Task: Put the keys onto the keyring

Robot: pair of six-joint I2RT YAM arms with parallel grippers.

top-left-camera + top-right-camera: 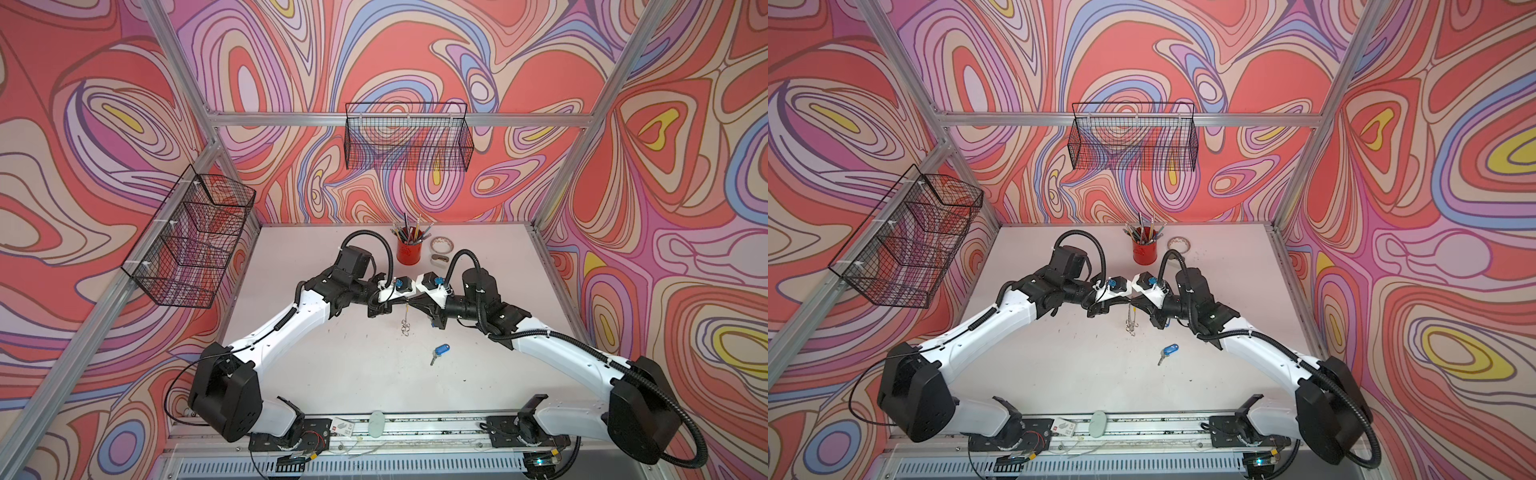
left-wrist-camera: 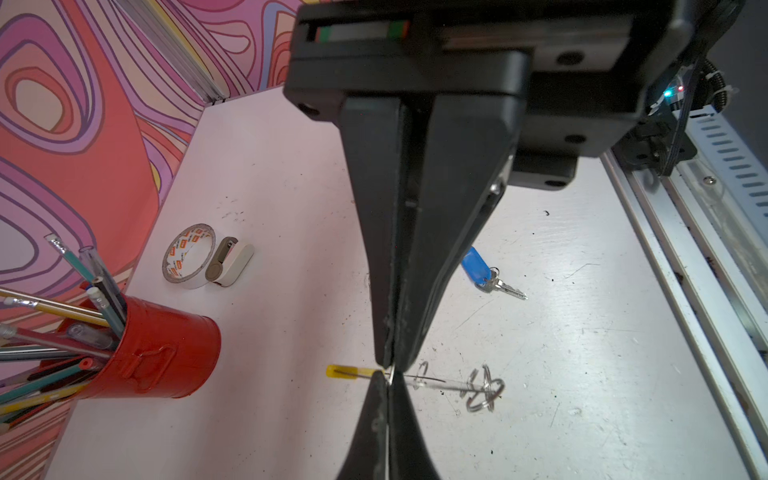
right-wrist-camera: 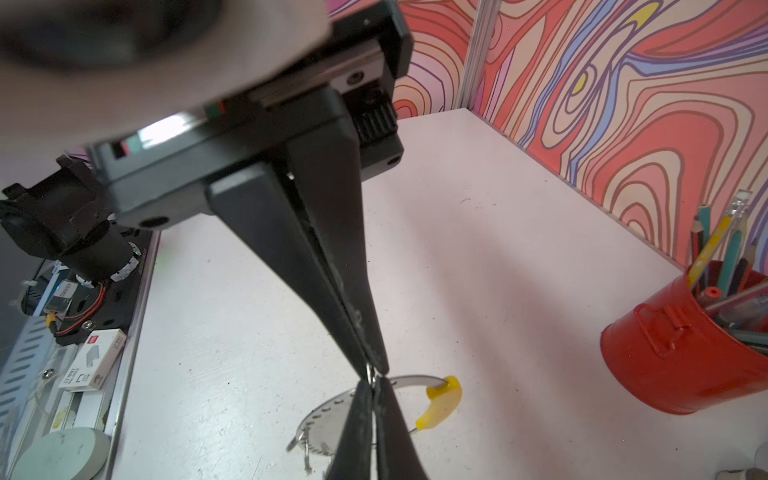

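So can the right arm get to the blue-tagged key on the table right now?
Probably not yet: the key lies uncovered near that arm, but the right claw is shut on the keyring, which it would have to release first.

— How do the arms stand?
— The left arm [image 1: 286,324] and right arm [image 1: 548,347] both reach inward, forearms angled to meet above the middle of the counter [image 1: 340,374].
— And the jaws?
— The left gripper [image 2: 388,362] and right gripper [image 3: 375,368] sit tip to tip, each with its jaws pinched closed on the keyring [image 3: 439,401], held up in the air.
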